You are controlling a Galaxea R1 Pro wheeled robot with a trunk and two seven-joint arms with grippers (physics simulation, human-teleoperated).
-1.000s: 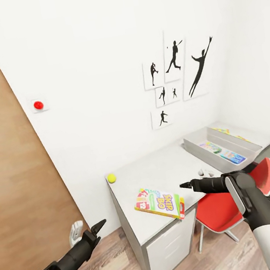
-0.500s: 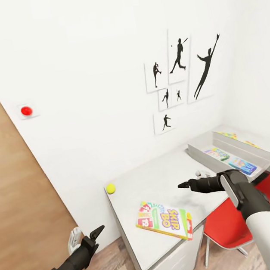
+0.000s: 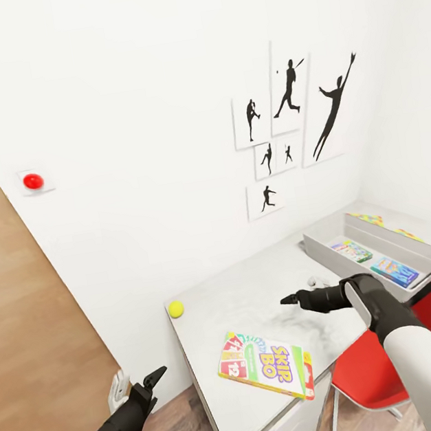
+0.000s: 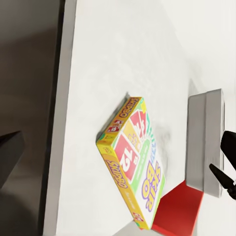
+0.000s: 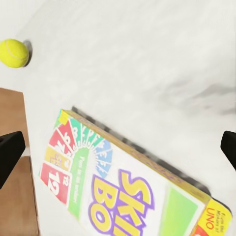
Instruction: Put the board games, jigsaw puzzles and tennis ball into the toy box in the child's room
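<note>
Pale grey tabletop (image 3: 255, 292) carrying the Skip-Bo box (image 3: 265, 364) at its near edge, the tennis ball (image 3: 176, 309) at the far wall-side corner, the toy box (image 3: 378, 252) beyond. Right gripper (image 3: 289, 299), fingers apart and empty, hovers above the Skip-Bo box; left gripper (image 3: 154, 377), state indeterminable, hangs off the tabletop's end. Step judged: reaching for the box; next, descend and straddle an edge. White wall, wooden floor.
</note>
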